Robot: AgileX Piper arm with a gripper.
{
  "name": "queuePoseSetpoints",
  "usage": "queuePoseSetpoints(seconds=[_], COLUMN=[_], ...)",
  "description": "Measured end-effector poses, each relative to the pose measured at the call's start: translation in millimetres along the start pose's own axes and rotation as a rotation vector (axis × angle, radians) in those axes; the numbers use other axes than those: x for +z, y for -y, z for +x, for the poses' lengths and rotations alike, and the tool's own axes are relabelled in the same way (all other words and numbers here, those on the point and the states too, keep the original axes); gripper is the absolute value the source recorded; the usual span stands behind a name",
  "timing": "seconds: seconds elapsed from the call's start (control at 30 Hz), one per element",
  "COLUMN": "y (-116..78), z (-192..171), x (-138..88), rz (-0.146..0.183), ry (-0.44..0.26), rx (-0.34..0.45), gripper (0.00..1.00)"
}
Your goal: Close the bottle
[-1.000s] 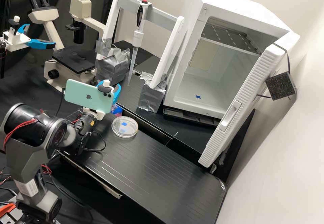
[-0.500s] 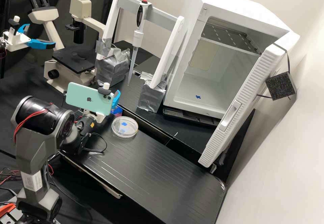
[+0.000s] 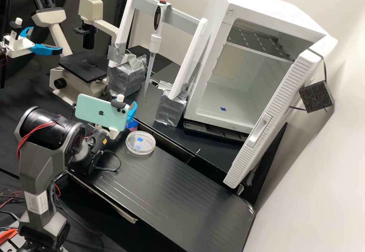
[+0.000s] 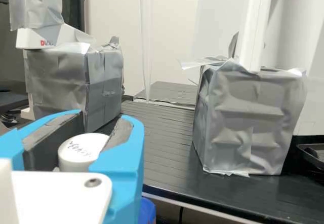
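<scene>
We see the pincer, partly hidden by a phone, its fingers closed on a white cap; a dish sits near the counter's far edge.

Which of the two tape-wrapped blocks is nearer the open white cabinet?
The tape-wrapped block beside the cabinet; the other block stands near the microscope.

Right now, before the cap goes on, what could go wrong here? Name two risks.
The white cap is pinched between the fingers of the end effector, so it might slip, or go on crooked if it sits tilted. The clear dish rests close to the arm's wrist; a low sideways swing could knock it.
</scene>
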Motion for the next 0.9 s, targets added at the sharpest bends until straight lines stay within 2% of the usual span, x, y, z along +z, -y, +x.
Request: queuePoseSetpoints(seconds=[0.23, 0.37, 0.57, 0.6, 0.9], y=[-3.2, -2.8, -3.4, -3.4, -2.8], z=[4.7, 6.6, 6.9, 6.9, 6.9], x=[1.8, 4.1, 4.6, 4.6, 4.7], rz=[0.0, 0.0, -0.007, -0.007, -0.006], ry=[0.005, 0.029, 0.025, 0.025, 0.029], rx=[0.016, -0.002, -0.006, -0.006, -0.01], gripper=[0.0, 0.0, 0.0, 1.0, 1.0])
